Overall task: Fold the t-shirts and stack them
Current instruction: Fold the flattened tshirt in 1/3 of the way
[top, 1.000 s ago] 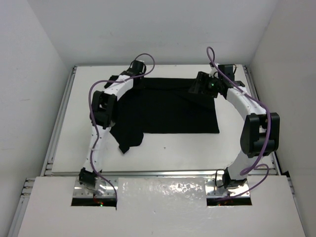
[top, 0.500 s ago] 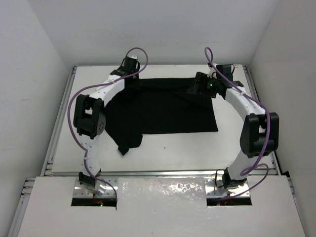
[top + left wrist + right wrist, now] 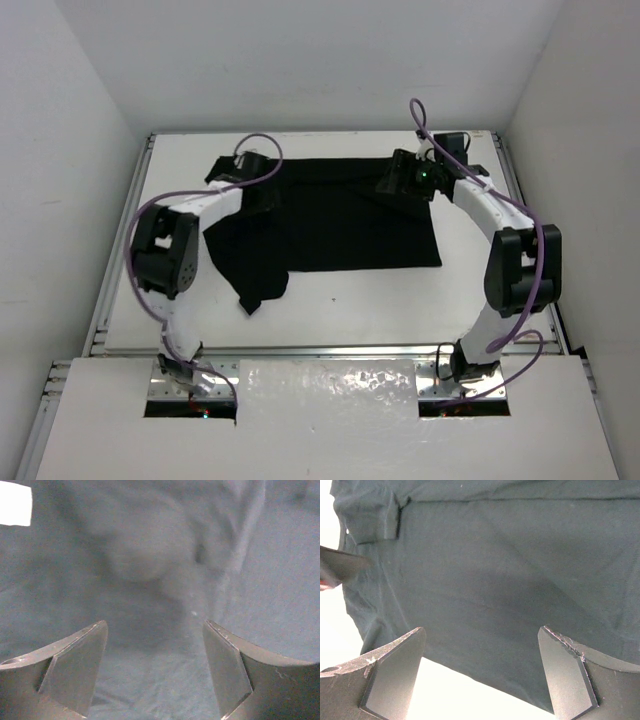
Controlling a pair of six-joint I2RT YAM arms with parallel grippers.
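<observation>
Top external, t-shirt flat, long axis left-right

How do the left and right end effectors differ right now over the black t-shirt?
The left end effector has jaws set narrower than the right end effector. The left sees nearly all t-shirt; the right sees the t-shirt's edge and bare table. Both are open, holding nothing.

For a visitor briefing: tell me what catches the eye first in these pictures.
A black t-shirt lies spread over the far middle of the white table, with a crumpled flap trailing toward the near left. The white left arm and right arm curve in around it from both sides. Up close, the left fingers and right fingers stand apart above the dark cloth, gripping nothing.
</observation>
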